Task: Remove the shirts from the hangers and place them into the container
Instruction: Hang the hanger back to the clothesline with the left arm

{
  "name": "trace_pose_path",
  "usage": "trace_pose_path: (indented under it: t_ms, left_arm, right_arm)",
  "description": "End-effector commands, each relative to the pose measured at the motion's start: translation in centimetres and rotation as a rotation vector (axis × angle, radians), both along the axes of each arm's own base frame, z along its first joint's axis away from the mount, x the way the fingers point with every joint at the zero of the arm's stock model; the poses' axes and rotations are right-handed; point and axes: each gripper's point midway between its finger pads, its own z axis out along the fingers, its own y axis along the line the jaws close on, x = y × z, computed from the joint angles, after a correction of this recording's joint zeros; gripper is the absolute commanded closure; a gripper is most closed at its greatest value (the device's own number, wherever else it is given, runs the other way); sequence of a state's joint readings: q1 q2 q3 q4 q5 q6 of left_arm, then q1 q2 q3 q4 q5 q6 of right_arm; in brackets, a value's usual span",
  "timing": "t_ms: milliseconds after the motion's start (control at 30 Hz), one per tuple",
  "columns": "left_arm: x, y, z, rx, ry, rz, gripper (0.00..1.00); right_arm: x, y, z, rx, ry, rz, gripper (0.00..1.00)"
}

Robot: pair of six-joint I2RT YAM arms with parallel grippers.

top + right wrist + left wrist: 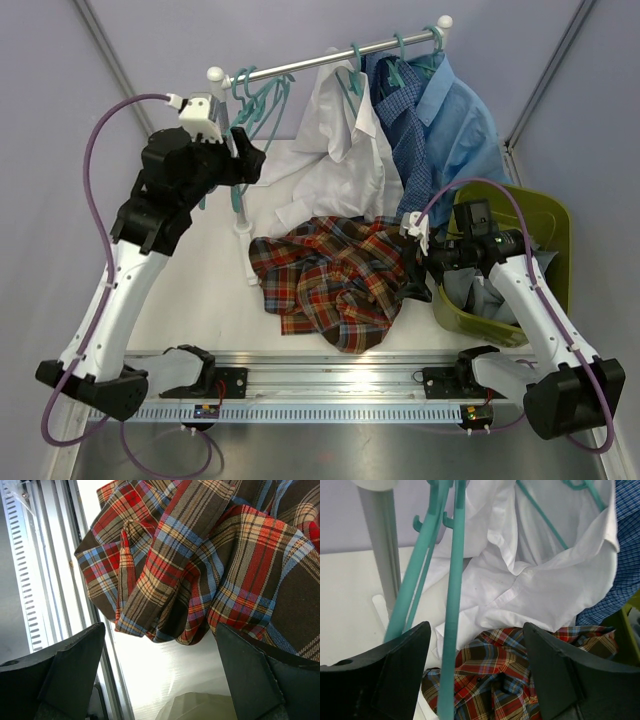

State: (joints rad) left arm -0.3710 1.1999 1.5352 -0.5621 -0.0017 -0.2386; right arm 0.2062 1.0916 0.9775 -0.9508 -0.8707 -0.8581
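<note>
A red-orange plaid shirt (330, 275) lies crumpled on the table. On the rail hang a white shirt (335, 150), half slipped off its teal hanger (352, 80), a dark blue check shirt (405, 130) and a light blue shirt (465, 130). Empty teal hangers (262, 100) hang at the rail's left end. My left gripper (245, 152) is open there; one hanger bar (452, 630) runs between its jaws close to the left finger, ungripped. My right gripper (413, 262) stands open at the plaid shirt's (200, 555) right edge, holding nothing. The olive container (555, 215) at right holds a grey shirt (490, 295).
The silver rail (300, 63) with white ball ends stands on a white post (382, 555) right beside my left gripper. A metal track (330, 385) runs along the near table edge. The container's rim (200, 707) lies just below my right gripper.
</note>
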Motion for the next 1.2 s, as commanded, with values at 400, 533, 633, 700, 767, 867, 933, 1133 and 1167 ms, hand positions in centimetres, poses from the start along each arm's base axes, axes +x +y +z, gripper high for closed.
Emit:
trace_pose_path:
  t_ms: [400, 533, 633, 700, 767, 867, 933, 1133, 1167]
  left_arm:
    - [-11.2, 2.4, 2.0, 0.059, -0.213, -0.162, 0.01]
    - [-13.7, 3.6, -2.1, 0.085, -0.183, -0.159, 0.01]
    - [-15.1, 3.8, -4.8, 0.068, -0.194, -0.17, 0.01]
    - [-15.5, 4.0, -6.0, 0.061, -0.2, -0.164, 0.01]
    - [-15.8, 4.3, -7.4, 0.061, -0.202, -0.158, 0.01]
    - [-15.9, 4.7, -9.2, 0.069, -0.197, -0.138, 0.01]
    - [-15.9, 4.9, -9.9, 0.074, -0.202, -0.13, 0.01]
    - [-15.7, 5.2, -12.1, 0.087, -0.197, -0.111, 0.01]
    - [-15.8, 5.3, -12.2, 0.085, -0.203, -0.109, 0.01]
  right_arm:
    - [-3.2, 0.8, 0.7, 0.084, -0.199, 0.299, 0.01]
    - [-1.8, 0.6, 1.5, 0.002, -0.34, 0.37, 0.0]
    - [0.1, 0.9, 1.4, -0.108, -0.416, 0.47, 0.01]
    - [1.2, 1.8, 0.8, -0.166, -0.426, 0.508, 0.01]
    - [2.8, 3.1, 0.2, -0.26, -0.46, 0.555, 0.01]
    - [5.5, 4.6, -1.5, -0.404, -0.501, 0.577, 0.01]
    - [7.5, 5.2, -2.0, -0.48, -0.526, 0.553, 0.01]
    - [10.3, 7.5, -6.6, -0.579, -0.472, 0.595, 0.01]
    - [10.4, 7.9, -7.7, -0.587, -0.452, 0.612, 0.01]
